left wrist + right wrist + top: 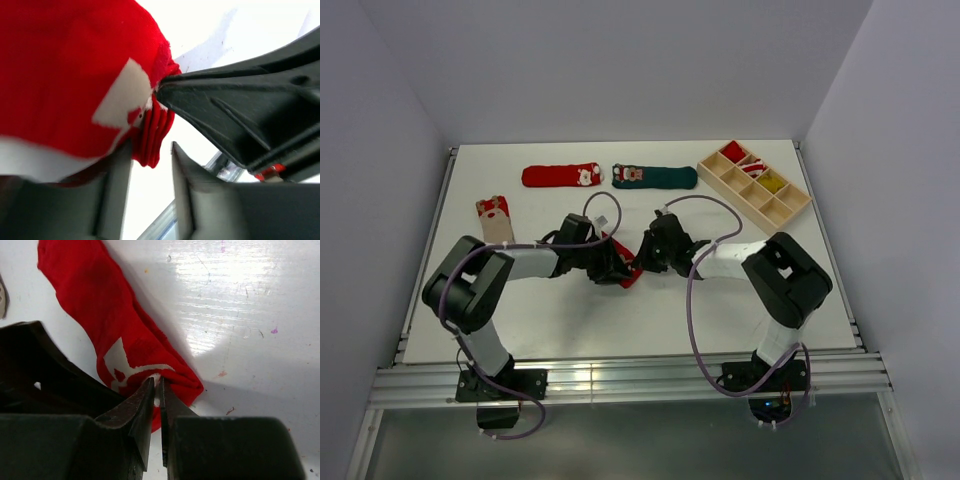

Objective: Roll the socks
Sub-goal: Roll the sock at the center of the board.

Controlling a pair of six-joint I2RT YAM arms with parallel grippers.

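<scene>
**Right hand (pixel 156 385) pinching the red sock (pixel 107 325), left hand (pixel 149 146) spread**

Right hand first: in its own wrist view we see the two fingers pressed almost together, with the ribbed end of the red sock caught between the tips, right next to the little white figure; the rest of that sock lies flat on the counter (pixel 800 290), running away from the pinch toward the far left of that view.

Left hand's a different story; from its wrist camera the fingers (pixel 195 200) stand apart and we can see bright counter through the gap; the sock's folded edge hangs down into that gap, close to one finger and clear of the other, so nothing is squeezed there. The right hand's dark finger comes in from the side in that same view, nipping the sock just above.

From the top camera both hands meet nose to nose near the middle of the counter, with the red sock between them.

Other stuff we can make out: a second red sock (pixel 562 176) and a green sock (pixel 655 176) lie end to end along the far side; a beige sock (pixel 493 215) sits off to the left; a wooden divider box (pixel 786 208) is at the far right, with something red and something yellow in its compartments.
</scene>
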